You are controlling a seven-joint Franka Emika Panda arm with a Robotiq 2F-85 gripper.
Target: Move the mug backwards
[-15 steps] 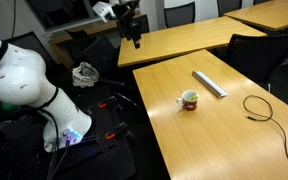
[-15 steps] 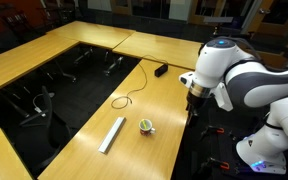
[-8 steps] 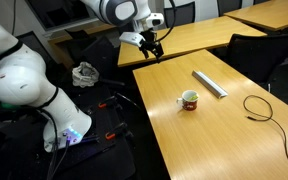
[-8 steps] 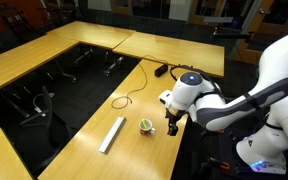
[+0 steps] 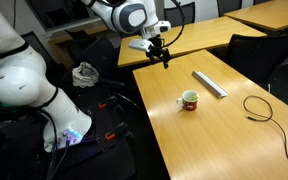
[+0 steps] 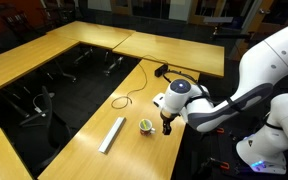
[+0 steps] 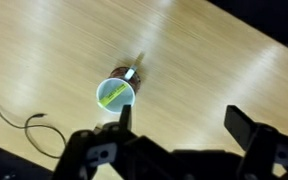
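Note:
The small white mug [image 5: 189, 100] with reddish markings stands upright on the wooden table [image 5: 214, 140]. It also shows in the other exterior view [image 6: 145, 126] and in the wrist view [image 7: 116, 92], where a yellow-green strip is visible inside it. My gripper [image 5: 165, 58] hangs above the table's corner, apart from the mug. In an exterior view my gripper [image 6: 167, 126] is just beside the mug, higher up. In the wrist view its fingers [image 7: 184, 125] are spread wide and empty, with the mug up and left of them.
A grey bar [image 5: 209, 84] lies on the table past the mug, also seen in the other exterior view [image 6: 112, 134]. A black cable [image 5: 262, 108] lies on the same table. More wooden tables stand behind, and a dark gap runs beside the table [image 6: 74, 95].
My arm has swung from high behind the table down and over the table's corner, closer to the mug. The mug, bar and cable have not moved.

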